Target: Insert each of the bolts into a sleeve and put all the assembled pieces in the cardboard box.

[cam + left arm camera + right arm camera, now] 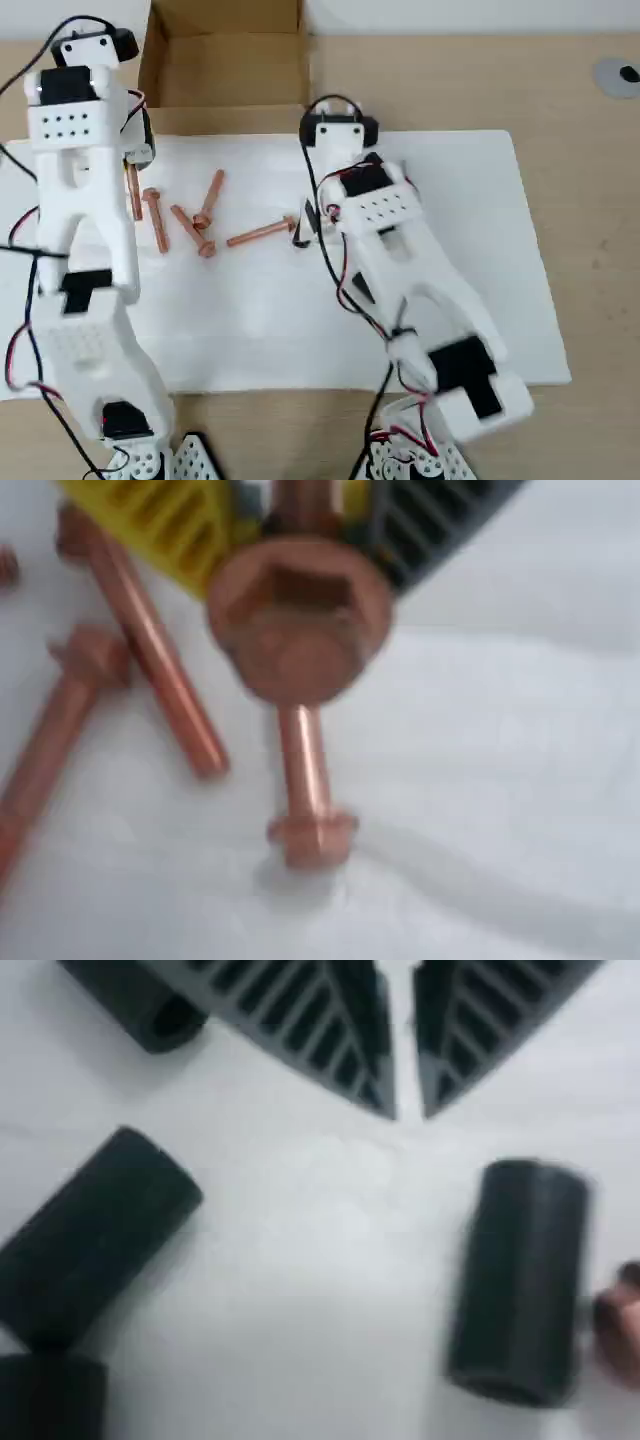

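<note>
My left gripper [305,575], one finger yellow and one dark, is shut on a copper bolt [298,630] whose hex head faces the camera. In the high view that gripper [135,172] hangs over the white mat's left end with the held bolt [133,193] pointing down. Several loose bolts [190,230] lie beside it, one long bolt [260,234] nearer the right gripper [303,228]. My right gripper [407,1110] is shut to a thin slit, empty, above the mat between black sleeves [520,1280], [95,1235]. The cardboard box [225,60] stands open behind the mat.
More sleeves lie at the edges of the right wrist view [140,1005], [50,1400]. Loose bolts [305,790], [150,650] lie under the left gripper. The white mat [450,200] has free room on its right half. A grey disc [615,76] sits at the table's far right.
</note>
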{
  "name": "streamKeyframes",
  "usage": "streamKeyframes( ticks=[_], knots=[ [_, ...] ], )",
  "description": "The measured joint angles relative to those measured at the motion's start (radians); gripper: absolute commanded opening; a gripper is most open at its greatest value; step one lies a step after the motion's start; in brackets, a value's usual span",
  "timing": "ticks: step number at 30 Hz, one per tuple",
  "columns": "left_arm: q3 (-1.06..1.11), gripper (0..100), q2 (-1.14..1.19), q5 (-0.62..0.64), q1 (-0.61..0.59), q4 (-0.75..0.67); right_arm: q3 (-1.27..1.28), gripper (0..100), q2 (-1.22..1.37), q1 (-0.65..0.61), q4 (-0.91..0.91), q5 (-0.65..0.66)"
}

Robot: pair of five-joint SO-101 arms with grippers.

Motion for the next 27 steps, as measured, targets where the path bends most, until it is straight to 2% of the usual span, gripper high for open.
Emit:
streamKeyframes(
  ticks=[6,12,17,27],
  knots=[
    [0.152,1,-0.264,-0.043,0.0,0.002,-0.144,1.2,0.172,0.0,0.005,-0.046],
    [0.275,1,-0.474,-0.068,0.0,0.003,-0.31,3.7,0.249,-0.014,0.083,-0.061],
    [0.407,1,-0.566,-0.071,0.0,-0.023,-0.374,14.0,0.315,-0.054,0.109,-0.061],
    [0.612,1,-0.703,-0.077,0.0,-0.106,-0.404,14.6,0.373,-0.075,0.109,-0.098]
  ],
)
